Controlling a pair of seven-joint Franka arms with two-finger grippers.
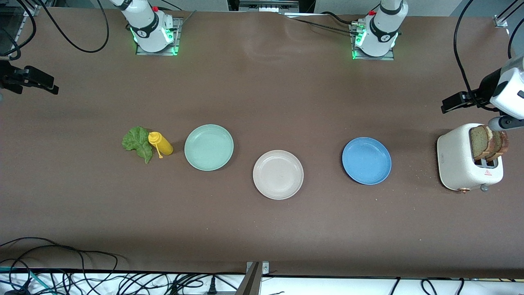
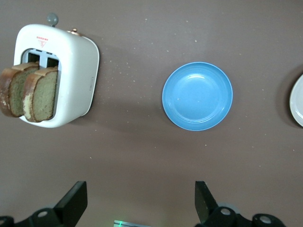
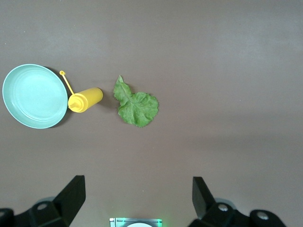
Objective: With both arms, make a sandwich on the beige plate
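Observation:
The beige plate (image 1: 278, 175) lies empty mid-table; its rim also shows in the left wrist view (image 2: 298, 101). Two brown bread slices (image 1: 487, 143) stand in a white toaster (image 1: 462, 159) at the left arm's end, and both the slices (image 2: 33, 92) and the toaster (image 2: 75, 71) show in the left wrist view. A green lettuce leaf (image 1: 138, 142) lies flat on the table toward the right arm's end, seen also in the right wrist view (image 3: 136, 105). My left gripper (image 1: 448, 105) (image 2: 140, 198) is open and empty, in the air beside the toaster. My right gripper (image 1: 51, 86) (image 3: 137, 194) is open and empty over the table's right-arm end.
A yellow squeeze bottle (image 1: 160, 144) (image 3: 86, 100) lies between the lettuce and a mint-green plate (image 1: 208, 147) (image 3: 34, 96). A blue plate (image 1: 367, 160) (image 2: 197, 96) sits between the beige plate and the toaster. Cables hang along the table's near edge.

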